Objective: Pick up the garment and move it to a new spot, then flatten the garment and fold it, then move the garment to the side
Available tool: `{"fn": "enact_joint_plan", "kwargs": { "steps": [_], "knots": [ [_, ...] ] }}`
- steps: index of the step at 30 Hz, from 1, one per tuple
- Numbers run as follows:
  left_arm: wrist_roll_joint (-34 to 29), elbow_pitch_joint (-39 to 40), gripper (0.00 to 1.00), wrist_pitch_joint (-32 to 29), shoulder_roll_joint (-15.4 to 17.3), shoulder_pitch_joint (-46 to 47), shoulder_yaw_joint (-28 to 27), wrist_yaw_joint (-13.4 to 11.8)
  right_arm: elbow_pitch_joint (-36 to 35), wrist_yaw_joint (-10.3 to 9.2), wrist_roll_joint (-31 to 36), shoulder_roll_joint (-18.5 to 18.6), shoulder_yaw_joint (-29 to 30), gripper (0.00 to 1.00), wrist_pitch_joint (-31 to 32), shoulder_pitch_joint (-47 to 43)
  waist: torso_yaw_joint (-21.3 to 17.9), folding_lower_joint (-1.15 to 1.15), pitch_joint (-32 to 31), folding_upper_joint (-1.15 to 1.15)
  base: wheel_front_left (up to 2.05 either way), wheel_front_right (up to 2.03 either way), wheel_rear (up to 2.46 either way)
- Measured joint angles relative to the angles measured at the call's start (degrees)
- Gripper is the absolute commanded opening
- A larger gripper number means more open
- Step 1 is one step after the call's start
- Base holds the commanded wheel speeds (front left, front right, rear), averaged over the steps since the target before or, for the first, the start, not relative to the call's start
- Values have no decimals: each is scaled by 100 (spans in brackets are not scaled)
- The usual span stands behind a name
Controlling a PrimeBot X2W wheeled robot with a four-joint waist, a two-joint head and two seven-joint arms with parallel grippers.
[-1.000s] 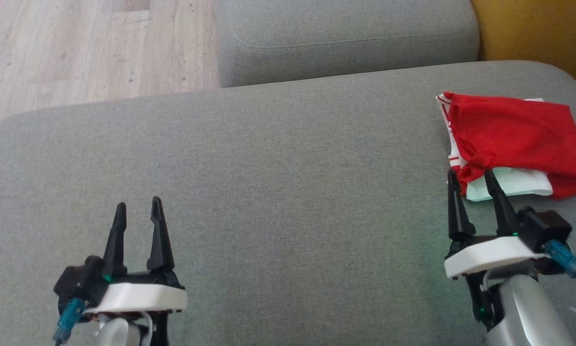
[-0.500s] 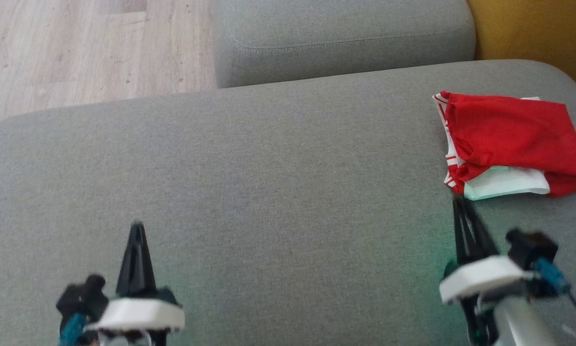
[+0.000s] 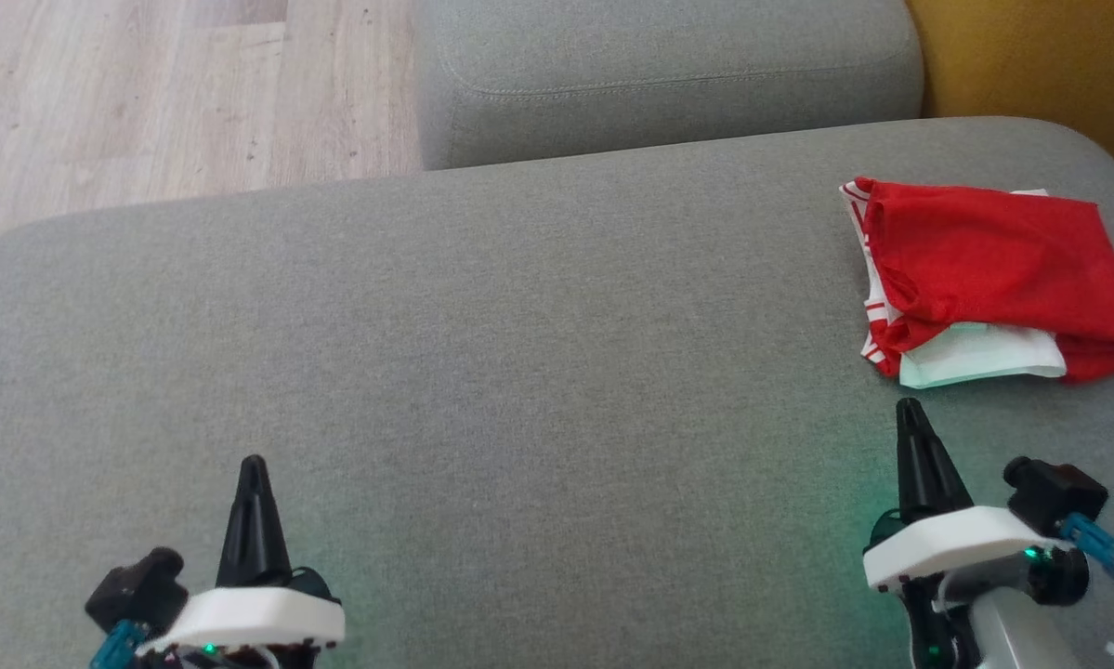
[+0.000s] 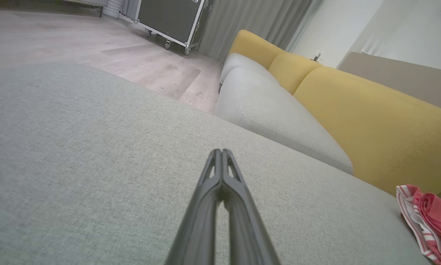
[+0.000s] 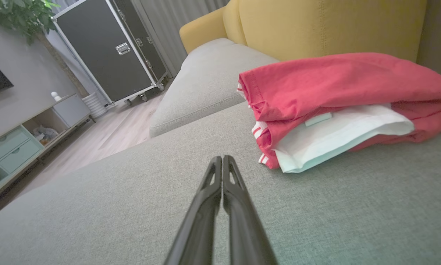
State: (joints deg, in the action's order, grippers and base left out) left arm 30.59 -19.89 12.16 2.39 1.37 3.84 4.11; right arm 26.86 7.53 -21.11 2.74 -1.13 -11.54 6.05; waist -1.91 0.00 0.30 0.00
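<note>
Quick status from my end: the garment (image 3: 993, 279), a red tee with white striped trim, sits as a folded bundle at the right edge of the head view, on the big grey seat cushion (image 3: 519, 372) and close to the yellow backrest (image 3: 1030, 56). That far-right spot looks like the "off to the side" bit, since the whole middle of the cushion is bare, so I'd say the task is basically wrapped up. The fold isn't super crisp though. A white layer pokes out along the bottom edge and the red top layer is a bit rumpled at its left end, but it's sitting flat enough that I don't think it'll flop open. Both tools are pinched fully together with nothing in them. The left gripper (image 3: 254, 462) is parked at the lower left of the head view, well apart from the shirt, and in its wrist view the bundle just peeks in at the lower right corner. The right gripper (image 3: 909, 406) is at the lower right, with its tip near the white corner of the bundle but clear of it, aimed at bare cushion in its own wrist view. Closed and low like that, they're out of the way and can't snag the fabric.
</note>
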Motion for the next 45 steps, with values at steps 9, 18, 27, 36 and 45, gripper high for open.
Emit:
{"fn": "enact_joint_plan", "kwargs": {
  "steps": [9, 18, 27, 36, 45],
  "knots": [
    [441, 36, 0, -124, 0, 1, -37, 33, -71, 0, -509, 0, 55, 0, 98, -1, 14, 0, -1, 0, 0, 0, 0],
    [939, 67, 0, -275, 0, 3, -104, 52, -159, 0, -1079, 0, 137, 0, 268, -1, 30, 0, -2, 0, 0, 0, 0],
    [1438, 98, 0, -412, 0, 7, -191, 94, -249, 0, -1653, -1, 201, 0, 400, -2, 45, 0, -3, 0, 0, 0, 0],
    [1925, 143, 0, -578, 0, 61, -232, 100, -336, 0, -2218, -2, 281, 0, 560, -2, 61, 0, -4, 0, 0, 0, 0],
    [2425, 163, 0, -726, 0, 63, -326, 102, -411, 0, -2795, -2, 346, 0, 709, -15, 76, 0, -5, 0, 0, 0, 0]
  ]
}}
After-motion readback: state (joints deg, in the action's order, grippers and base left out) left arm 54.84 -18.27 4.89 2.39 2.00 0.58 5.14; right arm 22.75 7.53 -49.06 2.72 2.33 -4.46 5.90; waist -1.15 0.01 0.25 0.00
